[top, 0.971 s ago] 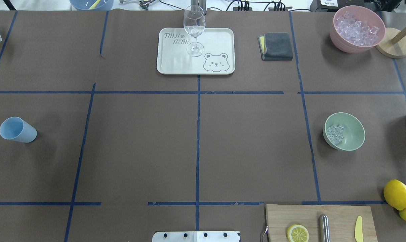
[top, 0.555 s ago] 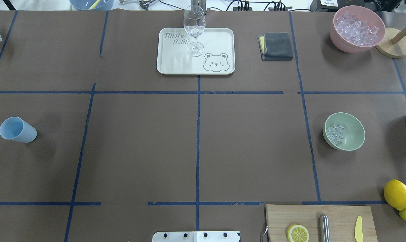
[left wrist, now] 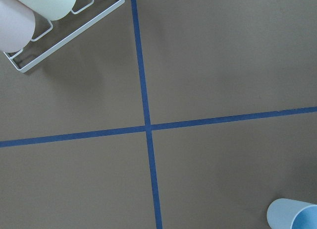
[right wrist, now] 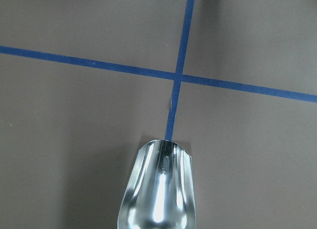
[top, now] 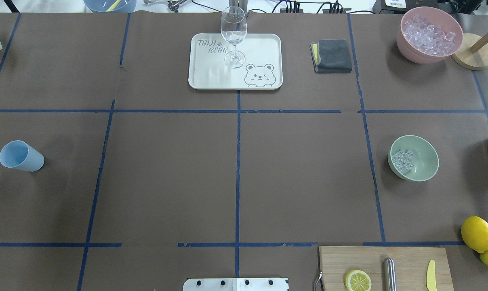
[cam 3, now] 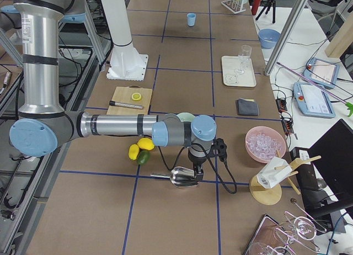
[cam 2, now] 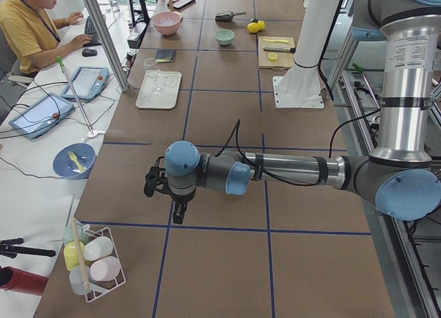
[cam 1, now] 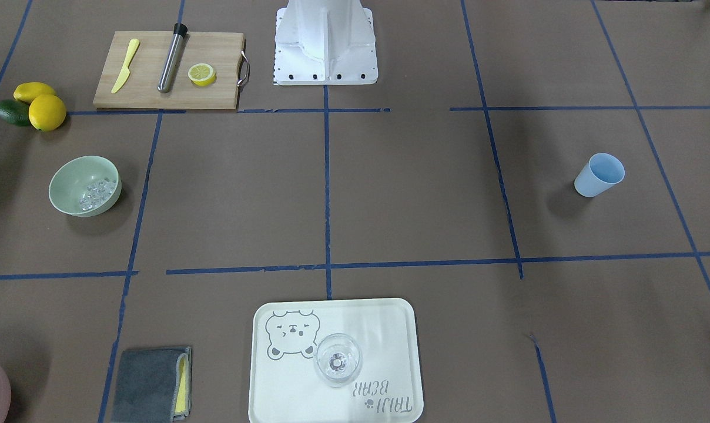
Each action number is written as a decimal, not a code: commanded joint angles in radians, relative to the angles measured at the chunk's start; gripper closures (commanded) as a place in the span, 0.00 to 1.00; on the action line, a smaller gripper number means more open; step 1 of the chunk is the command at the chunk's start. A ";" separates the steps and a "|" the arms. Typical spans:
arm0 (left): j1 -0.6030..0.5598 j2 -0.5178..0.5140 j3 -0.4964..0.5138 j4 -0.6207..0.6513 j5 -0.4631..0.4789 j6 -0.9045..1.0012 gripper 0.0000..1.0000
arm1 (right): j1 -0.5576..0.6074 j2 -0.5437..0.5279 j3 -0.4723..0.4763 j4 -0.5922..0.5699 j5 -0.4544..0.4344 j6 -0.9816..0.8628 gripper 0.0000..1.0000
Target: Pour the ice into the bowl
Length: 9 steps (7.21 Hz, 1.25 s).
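The pale green bowl [top: 423,155] stands on the right of the table and holds a small heap of clear ice cubes [top: 402,161]. It also shows in the front view [cam 1: 76,176] with the ice [cam 1: 96,192]. My right gripper [cam 3: 196,168] shows in the right side view, just above a shiny metal scoop [cam 3: 183,178] that looks empty in the right wrist view [right wrist: 158,189]. The gripper is open. My left gripper [cam 2: 178,216] hangs over bare table near the light blue cup [left wrist: 292,216]. The gripper is open.
A pink container of ice [top: 430,34] stands at the far right by a wooden stand [top: 472,56]. A tray [top: 260,44] with a stemmed glass [top: 233,36], a grey cloth [top: 332,55], a cutting board [top: 405,258], lemons [top: 476,233] and the blue cup [top: 21,157] stand around.
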 commanded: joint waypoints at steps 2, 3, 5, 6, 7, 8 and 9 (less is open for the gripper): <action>0.000 0.063 -0.115 0.156 0.004 0.030 0.00 | -0.015 -0.006 0.022 -0.002 0.009 0.000 0.00; 0.002 0.083 -0.098 0.158 0.013 0.137 0.00 | -0.016 -0.006 0.028 -0.002 0.009 0.000 0.00; 0.002 0.095 -0.099 0.160 0.025 0.166 0.00 | -0.015 -0.035 0.054 -0.002 0.010 0.000 0.00; 0.008 0.073 -0.073 0.161 0.039 0.166 0.00 | -0.015 -0.052 0.070 -0.002 0.036 0.000 0.00; 0.008 0.062 -0.056 0.161 0.053 0.166 0.00 | -0.015 -0.075 0.090 0.000 0.051 0.000 0.00; 0.010 0.068 -0.059 0.163 0.053 0.167 0.00 | -0.015 -0.078 0.093 0.000 0.050 0.000 0.00; 0.010 0.065 -0.056 0.161 0.052 0.167 0.00 | -0.016 -0.080 0.094 0.001 0.039 0.000 0.00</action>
